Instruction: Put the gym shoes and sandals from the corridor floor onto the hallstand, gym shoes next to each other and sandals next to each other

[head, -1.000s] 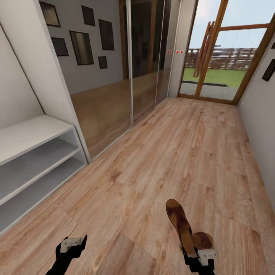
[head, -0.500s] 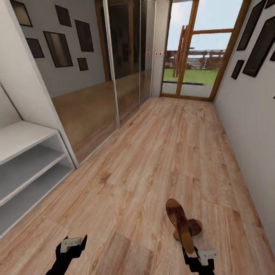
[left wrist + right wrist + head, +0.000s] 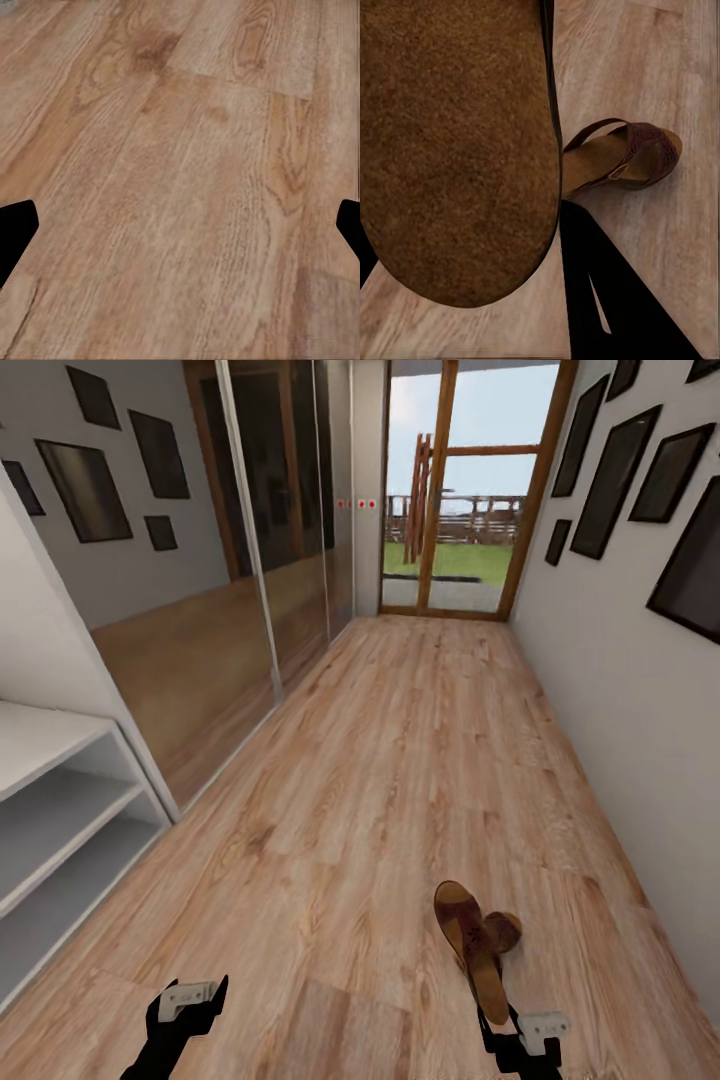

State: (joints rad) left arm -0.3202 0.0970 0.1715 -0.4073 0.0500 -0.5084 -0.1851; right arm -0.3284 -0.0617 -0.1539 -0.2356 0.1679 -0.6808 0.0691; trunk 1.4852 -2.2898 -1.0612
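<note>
Beside the hallstand [image 3: 60, 800], right pincer [image 3: 500, 1015] grips one sandal [image 3: 470, 945]; left pincer [image 3: 190, 1000] spread, empty

We look down a narrow corridor with a light wood-plank floor [image 3: 400, 760] showing clear grain. On the left runs a mirrored sliding wardrobe [image 3: 230, 560], reflecting dark picture frames and the planks. Nearer on that side stands a white-grey shelf unit [image 3: 60, 810] with two open levels. The right wall [image 3: 600, 690] is pale and carries dark picture frames [image 3: 610, 470]. At the far end a wood-framed glass door [image 3: 455, 490] lets in daylight, with grass, a fence and sky beyond.
</note>
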